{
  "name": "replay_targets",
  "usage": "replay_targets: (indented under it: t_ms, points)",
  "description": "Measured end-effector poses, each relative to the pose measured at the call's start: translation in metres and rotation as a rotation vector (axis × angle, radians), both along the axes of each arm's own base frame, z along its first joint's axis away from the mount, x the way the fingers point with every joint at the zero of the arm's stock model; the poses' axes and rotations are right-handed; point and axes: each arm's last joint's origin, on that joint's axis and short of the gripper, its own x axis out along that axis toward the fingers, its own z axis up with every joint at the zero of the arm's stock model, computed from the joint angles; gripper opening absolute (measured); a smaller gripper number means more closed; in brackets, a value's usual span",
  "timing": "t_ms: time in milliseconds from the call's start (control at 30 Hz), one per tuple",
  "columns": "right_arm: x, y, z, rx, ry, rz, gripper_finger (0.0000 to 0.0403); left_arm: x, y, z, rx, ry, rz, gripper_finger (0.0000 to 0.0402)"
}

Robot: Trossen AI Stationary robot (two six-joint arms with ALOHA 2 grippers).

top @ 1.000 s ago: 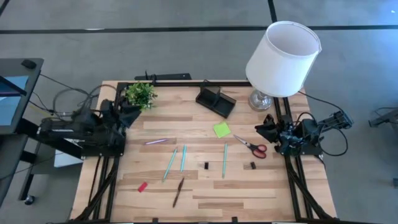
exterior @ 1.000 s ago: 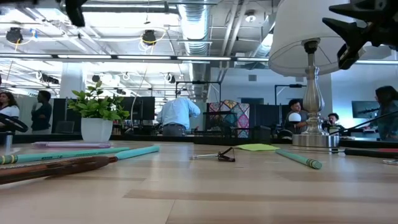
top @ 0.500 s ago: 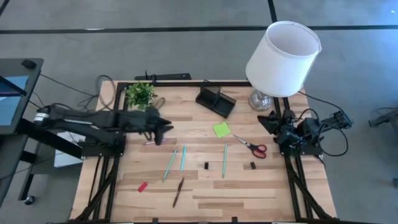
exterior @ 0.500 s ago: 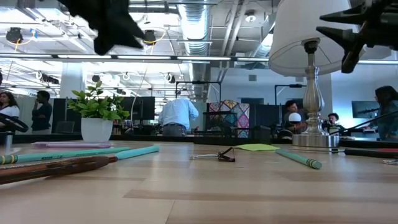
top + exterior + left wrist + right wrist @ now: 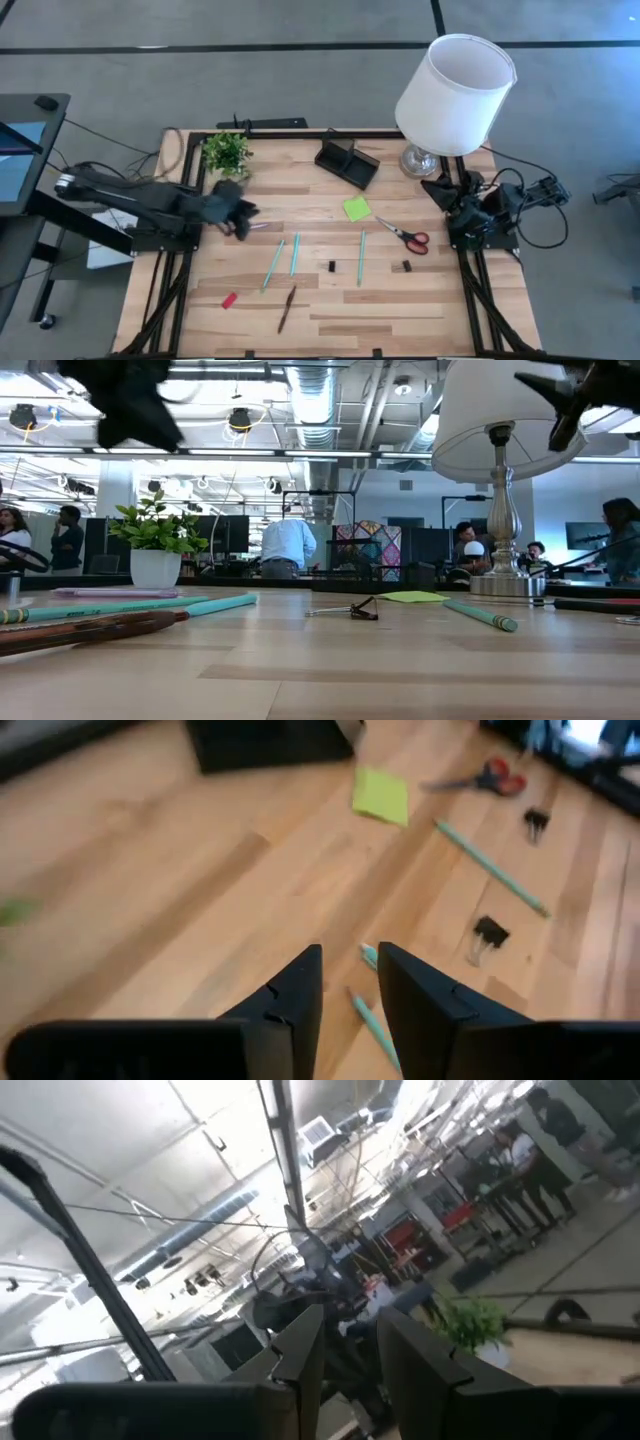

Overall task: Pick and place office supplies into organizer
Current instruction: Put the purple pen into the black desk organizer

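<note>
Wooden table [image 5: 400,300]. Organizer [image 5: 347,162] at far edge, empty, supplies loose mid-table. Left gripper [image 5: 243,213] over pink pen [image 5: 262,227], fingers nearly together with narrow gap, holding nothing. Right gripper [image 5: 437,188] at right edge by lamp base, narrow gap, empty. Scissors [image 5: 404,234], sticky pad [image 5: 356,208], teal pens [image 5: 294,253].

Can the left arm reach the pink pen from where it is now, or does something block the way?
Probably yes. The left gripper hangs right beside the pink pen, above the table, its fingers a little apart. The potted plant stands off to one side, and nothing lies on the pen.
</note>
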Motion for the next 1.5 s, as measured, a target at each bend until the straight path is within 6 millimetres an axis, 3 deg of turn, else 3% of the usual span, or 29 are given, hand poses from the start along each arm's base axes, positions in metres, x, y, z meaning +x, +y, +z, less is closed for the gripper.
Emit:
replay_targets:
  t_ms: [100, 200, 333, 467, 600, 833, 1100, 1267, 1500]
  points:
    - [0.006, 0.002, 0.004, -0.027, 0.043, -0.005, 0.0091, -0.032, 0.002, 0.006, 0.046, -0.069, 0.065, 0.0072]
    - [0.015, 0.005, 0.004, -0.045, 0.108, -0.007, 0.0091, -0.05, 0.005, -0.014, 0.035, -0.101, 0.107, 0.0058]
    - [0.03, 0.011, 0.001, -0.009, 0.186, 0.012, 0.0091, -0.042, -0.001, -0.055, -0.064, -0.207, 0.092, 0.0055]
    - [0.044, 0.016, -0.003, 0.032, 0.255, 0.027, 0.0091, -0.032, -0.004, -0.083, 0.03, -0.287, 0.023, 0.0061]
    - [0.054, 0.02, 0.001, 0.062, 0.284, 0.036, 0.0091, -0.033, -0.003, -0.104, 0.18, -0.205, -0.049, 0.0076]
    - [0.071, 0.026, 0.005, 0.051, 0.316, 0.031, 0.0091, -0.039, 0.0, -0.141, 0.158, -0.103, -0.034, 0.0131]
    - [0.086, 0.031, 0.0, 0.047, 0.331, 0.029, 0.0091, -0.032, -0.003, -0.151, 0.181, -0.053, -0.085, 0.0184]
    - [0.092, 0.033, -0.002, 0.052, 0.315, 0.031, 0.0091, -0.026, -0.006, -0.155, 0.084, -0.081, -0.042, 0.019]
    - [0.097, 0.035, -0.009, 0.04, 0.351, 0.028, 0.0091, -0.024, -0.004, -0.171, 0.145, 0.055, -0.021, 0.019]
